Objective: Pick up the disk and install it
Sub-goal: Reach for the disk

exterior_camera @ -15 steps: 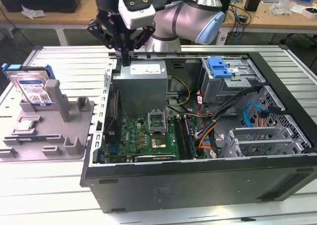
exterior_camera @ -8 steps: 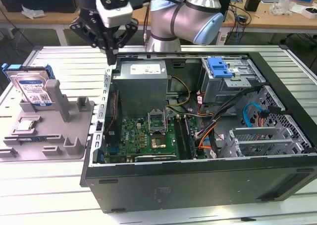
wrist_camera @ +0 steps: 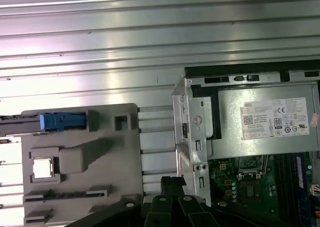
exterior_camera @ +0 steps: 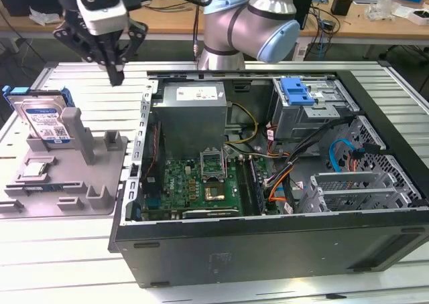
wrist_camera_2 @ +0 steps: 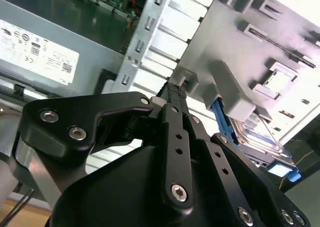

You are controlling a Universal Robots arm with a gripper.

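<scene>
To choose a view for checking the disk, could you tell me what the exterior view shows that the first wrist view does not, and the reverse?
Exterior view: the disk's labelled face, standing in the grey holder, plus the drive cage with its blue latch and the arm. First wrist view: the disk edge-on from above, as a blue strip. Both: holder, power supply, motherboard, and the empty gripper.

disk (exterior_camera: 41,120) lower part behind grey holder (exterior_camera: 67,183), arm (exterior_camera: 255,29) cropped above
</scene>
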